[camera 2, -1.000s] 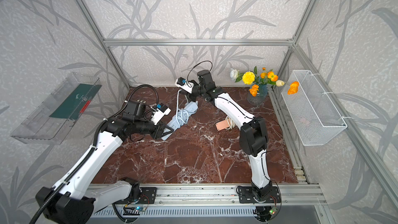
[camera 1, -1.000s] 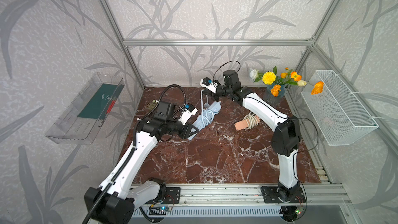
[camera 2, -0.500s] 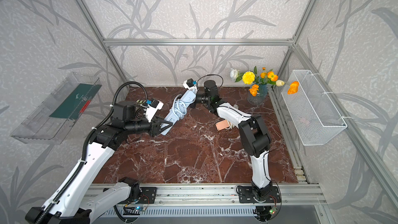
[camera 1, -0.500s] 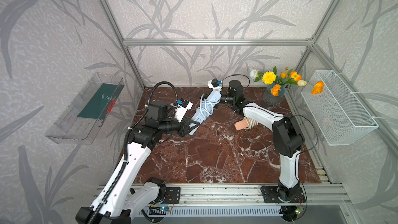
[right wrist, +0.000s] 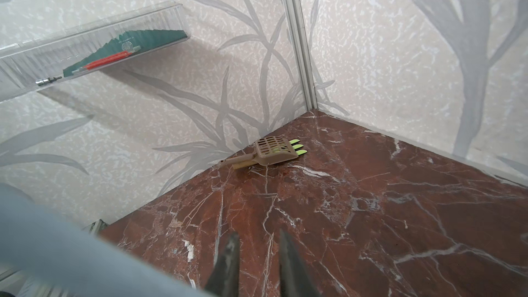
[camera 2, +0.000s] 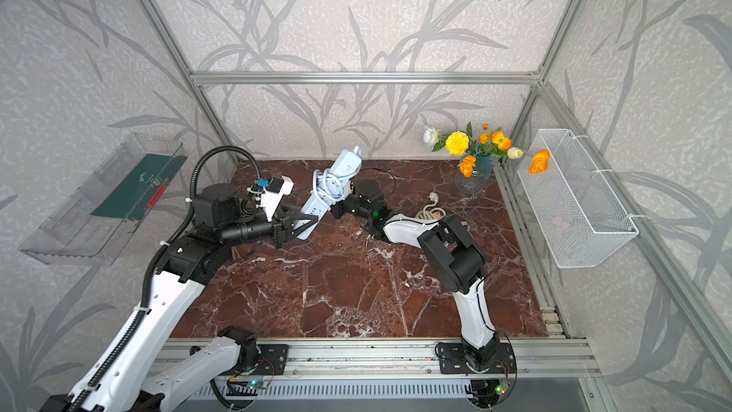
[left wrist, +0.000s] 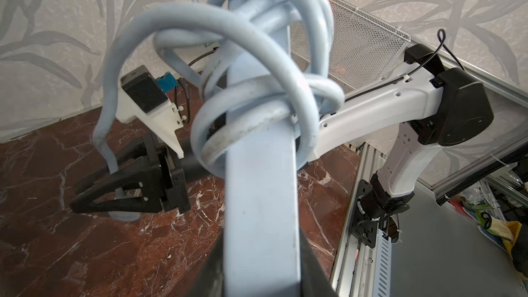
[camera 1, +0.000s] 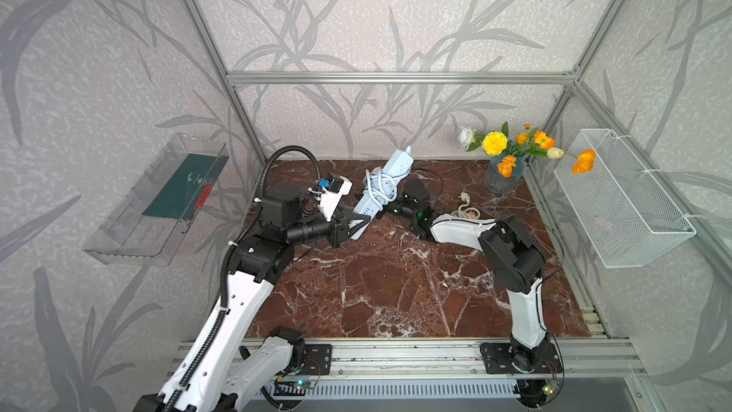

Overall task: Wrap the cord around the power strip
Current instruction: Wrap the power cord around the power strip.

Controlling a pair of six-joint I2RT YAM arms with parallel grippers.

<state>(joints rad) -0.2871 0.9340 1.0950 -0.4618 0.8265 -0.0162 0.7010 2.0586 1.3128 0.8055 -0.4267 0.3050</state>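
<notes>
Pale-blue plastic power strip (camera 1: 397, 166), cord (camera 1: 377, 188) looped round, clamped in left gripper (camera 1: 354, 225); right gripper (right wrist: 258, 234) slightly apart; red marble tabletop (camera 1: 396, 291), leaf-patterned walls (camera 1: 356, 33).

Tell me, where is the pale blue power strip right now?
In both top views the power strip is held tilted above the table, rear centre-left, its lower end clamped in the left pincer.

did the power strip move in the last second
Yes. The power strip has swung upward; its far end now overlaps the back wall, above the table's rear edge.
</notes>
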